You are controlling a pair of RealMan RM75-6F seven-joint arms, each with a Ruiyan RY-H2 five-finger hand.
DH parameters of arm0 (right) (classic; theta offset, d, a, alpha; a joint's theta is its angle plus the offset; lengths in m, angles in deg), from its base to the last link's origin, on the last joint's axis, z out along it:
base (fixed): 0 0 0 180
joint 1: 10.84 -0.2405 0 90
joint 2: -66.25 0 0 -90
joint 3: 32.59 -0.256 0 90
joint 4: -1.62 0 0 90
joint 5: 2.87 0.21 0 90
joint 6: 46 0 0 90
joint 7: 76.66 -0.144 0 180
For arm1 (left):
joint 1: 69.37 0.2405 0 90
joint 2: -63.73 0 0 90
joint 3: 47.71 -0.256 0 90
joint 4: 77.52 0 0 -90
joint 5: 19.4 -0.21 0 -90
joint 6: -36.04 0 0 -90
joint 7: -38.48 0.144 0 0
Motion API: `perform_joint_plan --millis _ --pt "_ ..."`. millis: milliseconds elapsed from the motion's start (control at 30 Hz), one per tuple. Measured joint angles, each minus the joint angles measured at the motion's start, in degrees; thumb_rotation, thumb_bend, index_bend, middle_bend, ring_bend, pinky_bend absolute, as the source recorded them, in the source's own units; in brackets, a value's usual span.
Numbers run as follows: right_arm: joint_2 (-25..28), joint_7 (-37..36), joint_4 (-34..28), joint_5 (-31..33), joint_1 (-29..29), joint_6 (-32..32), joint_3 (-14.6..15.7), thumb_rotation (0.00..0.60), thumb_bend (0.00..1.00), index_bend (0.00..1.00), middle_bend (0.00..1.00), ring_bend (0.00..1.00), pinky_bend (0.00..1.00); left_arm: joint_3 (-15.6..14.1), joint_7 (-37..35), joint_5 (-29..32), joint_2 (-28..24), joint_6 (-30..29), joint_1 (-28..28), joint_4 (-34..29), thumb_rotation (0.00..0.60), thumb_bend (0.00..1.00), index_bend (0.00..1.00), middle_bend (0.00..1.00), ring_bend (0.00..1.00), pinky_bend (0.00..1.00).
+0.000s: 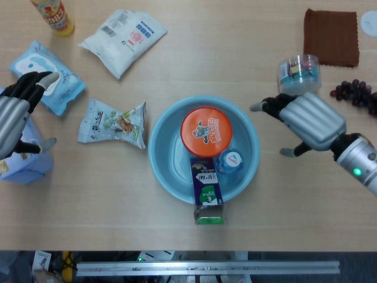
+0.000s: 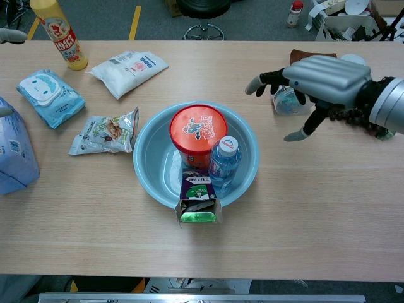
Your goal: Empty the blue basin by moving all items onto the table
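Observation:
The blue basin sits mid-table. Inside it stand an orange-lidded cup and a small water bottle with a white cap. A dark purple and green carton leans over the basin's near rim. My right hand hovers open just right of the basin, fingers spread toward it, holding nothing. At the far left edge my left hand is open, above a blue pack.
Left of the basin lie a snack bag, a wet-wipes pack, a white pouch and a yellow bottle. To the right are a clear round tub, a brown cloth and dark grapes.

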Motion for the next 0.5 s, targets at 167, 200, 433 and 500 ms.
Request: perform_joint_plan --millis 167,200,433,500 --pt "-3.10 -0.22 -0.44 -1.54 -1.39 1.66 0.42 0.600 0.00 0.24 0.29 0.29 0.55 -0.05 -0.10 -0.14 -0.45 -0.12 0.15 -0.38 0.600 0.19 0.00 0.08 0.06 0.20" --pt "-3.60 -0.13 -0.53 -1.76 -1.59 1.86 0.50 0.600 0.00 0.25 0.29 0.29 0.55 -0.05 -0.14 -0.18 -0.58 -0.21 0.19 -0.49 0.600 0.19 0.00 0.08 0.06 0.20" --pt "-5.99 2.23 -0.64 -1.65 -2.93 3.49 0.97 0.600 0.00 0.29 0.31 0.29 0.55 -0.19 -0.27 -0.37 -0.97 -0.50 0.57 -0.78 0.600 0.19 0.00 0.08 0.06 0.20" --pt "-6.75 3.20 -0.54 -1.13 -3.19 3.61 0.92 0.600 0.00 0.30 0.32 0.30 0.55 -0.19 -0.24 -0.37 -0.94 -0.48 0.58 -0.79 0.600 0.19 0.00 0.08 0.06 0.20"
